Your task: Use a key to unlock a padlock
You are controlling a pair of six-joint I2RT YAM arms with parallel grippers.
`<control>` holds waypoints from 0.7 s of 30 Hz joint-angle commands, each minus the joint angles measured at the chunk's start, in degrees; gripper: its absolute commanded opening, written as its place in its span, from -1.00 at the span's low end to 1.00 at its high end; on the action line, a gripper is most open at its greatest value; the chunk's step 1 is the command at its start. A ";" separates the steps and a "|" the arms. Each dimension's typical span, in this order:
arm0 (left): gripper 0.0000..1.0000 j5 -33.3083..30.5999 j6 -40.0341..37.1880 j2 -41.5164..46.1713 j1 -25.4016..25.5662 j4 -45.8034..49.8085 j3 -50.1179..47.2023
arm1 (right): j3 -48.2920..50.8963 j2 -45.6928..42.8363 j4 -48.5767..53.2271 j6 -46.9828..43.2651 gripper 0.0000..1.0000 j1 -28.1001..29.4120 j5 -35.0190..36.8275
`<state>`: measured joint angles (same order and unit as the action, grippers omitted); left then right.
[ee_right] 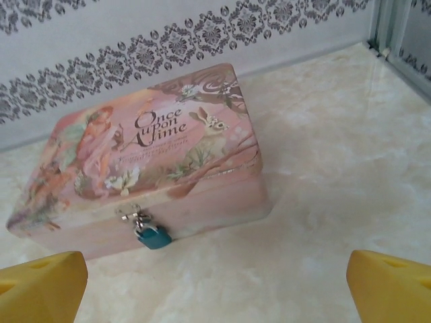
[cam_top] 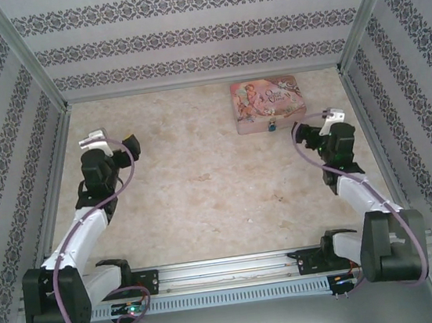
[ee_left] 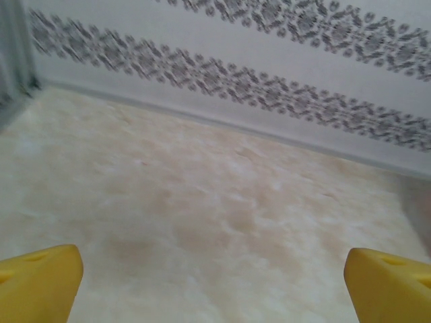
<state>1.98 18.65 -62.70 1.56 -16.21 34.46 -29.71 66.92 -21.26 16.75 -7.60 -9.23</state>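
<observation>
padlock [ee_right: 153, 235] hangs on pink tin [ee_right: 148, 155] hasp [ee_right: 131, 214], table [cam_top: 202, 179] 1 o'clock | I judge it tiny, light, slick, swings; pinch teal body sides | right gripper [ee_right: 215, 286] wide open, empty | left gripper [ee_left: 215, 282] same

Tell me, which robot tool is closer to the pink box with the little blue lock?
The right tool, just beside the box and its lock. The left tool is far away across the table.

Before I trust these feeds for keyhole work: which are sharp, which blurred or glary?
Right wrist: sharpest, tin lettering legible, padlock clear though small, mild sheen on the table. Left wrist: wall pattern smeared, table soft. Top external: evenly lit, padlock a mere speck.
</observation>
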 commanded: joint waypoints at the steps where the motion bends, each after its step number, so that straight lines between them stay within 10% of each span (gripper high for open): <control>1: 0.99 8.85 10.06 -3.13 1.35 11.67 4.02 | -7.74 3.62 10.16 7.81 0.97 -3.23 -11.75; 21: 0.99 17.89 20.10 -49.30 23.24 9.40 44.52 | -34.16 34.00 13.65 15.24 0.97 -7.52 -20.84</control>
<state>16.62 37.17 -108.12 23.31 -8.36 73.25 -60.97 98.98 -8.69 31.40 -14.52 -27.92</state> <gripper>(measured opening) 0.994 0.985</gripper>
